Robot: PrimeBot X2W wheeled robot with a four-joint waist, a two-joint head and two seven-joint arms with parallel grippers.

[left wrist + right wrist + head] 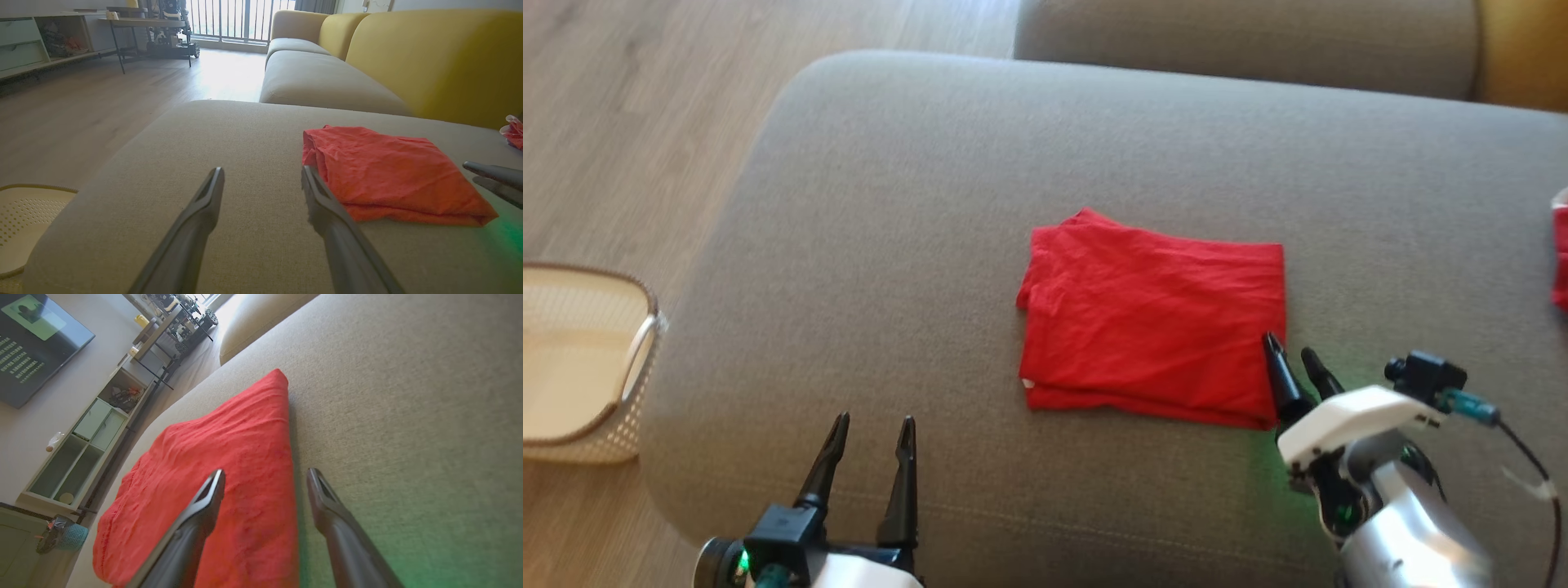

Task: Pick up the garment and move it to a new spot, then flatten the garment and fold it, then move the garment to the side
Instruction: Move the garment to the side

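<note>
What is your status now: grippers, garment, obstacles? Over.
Left gripper open, empty, over sofa cushion. Right gripper open, astride red garment right edge. Garment folded, lying flat. Another red cloth far right, apart.

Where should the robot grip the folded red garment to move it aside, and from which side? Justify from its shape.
Probably its right edge, near the front corner, approached low from the right. The garment lies flat in stacked layers on the cushion; that edge looks straight and closed, and the open right claw straddles it.
</note>
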